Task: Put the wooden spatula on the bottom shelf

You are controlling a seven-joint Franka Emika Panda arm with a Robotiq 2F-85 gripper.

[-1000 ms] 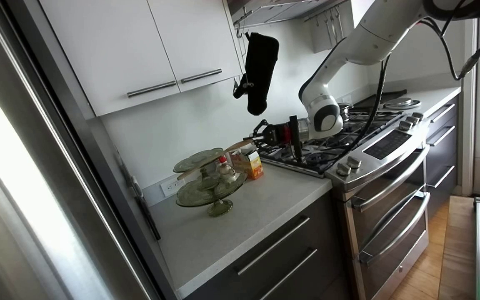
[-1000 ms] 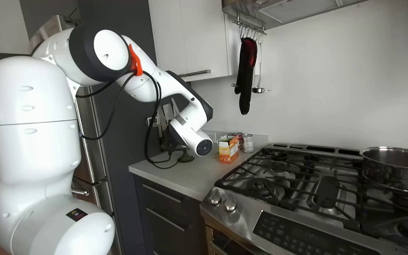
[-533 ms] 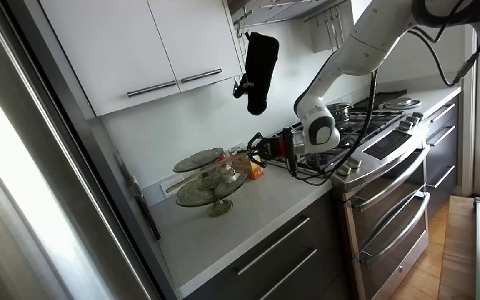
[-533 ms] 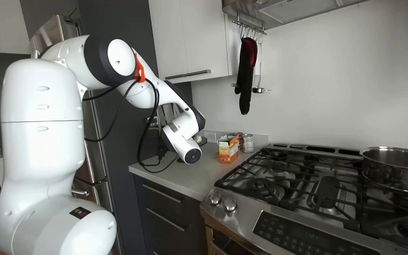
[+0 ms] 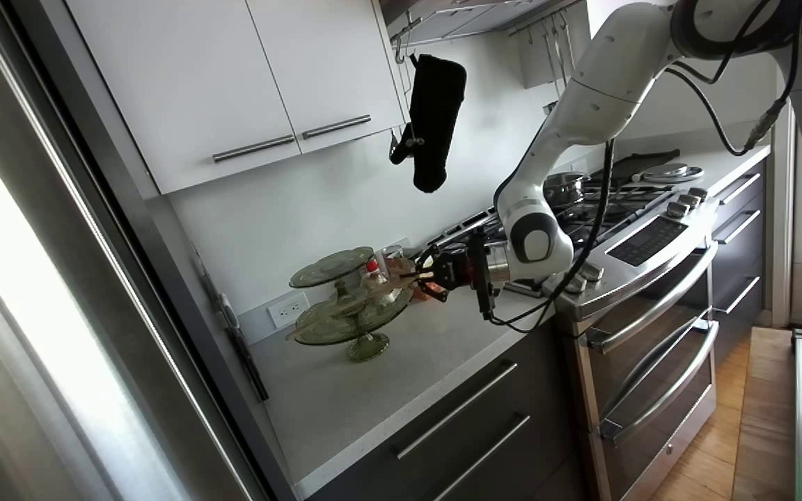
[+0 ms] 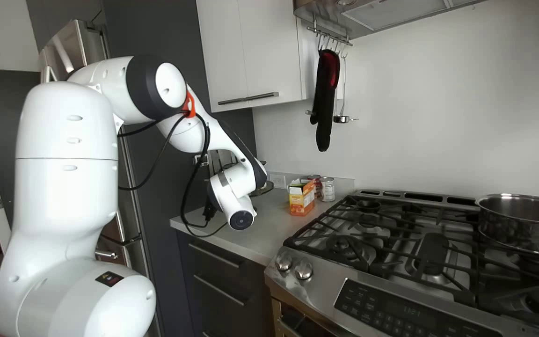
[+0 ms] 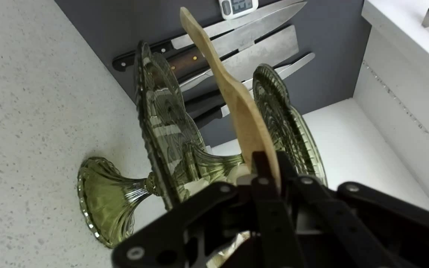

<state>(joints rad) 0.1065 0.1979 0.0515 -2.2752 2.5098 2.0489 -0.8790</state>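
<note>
My gripper is shut on the broad end of the wooden spatula; the handle points away from me. In an exterior view the gripper is right of the olive-green glass stand, and the spatula reaches leftward across it. The spatula passes between the smaller upper tray and the wider bottom shelf. It appears above the bottom shelf; I cannot tell whether it touches. In an exterior view the arm hides the gripper and spatula; an edge of the bottom shelf shows.
A red-capped bottle and pale items stand on the bottom shelf. An orange box and cans stand on the counter beside the stove. Knives hang on the dark side panel behind the stand.
My gripper has moved down with the spatula. The spatula has dropped from the upper tray's level to between the trays. The stand has not moved.
</note>
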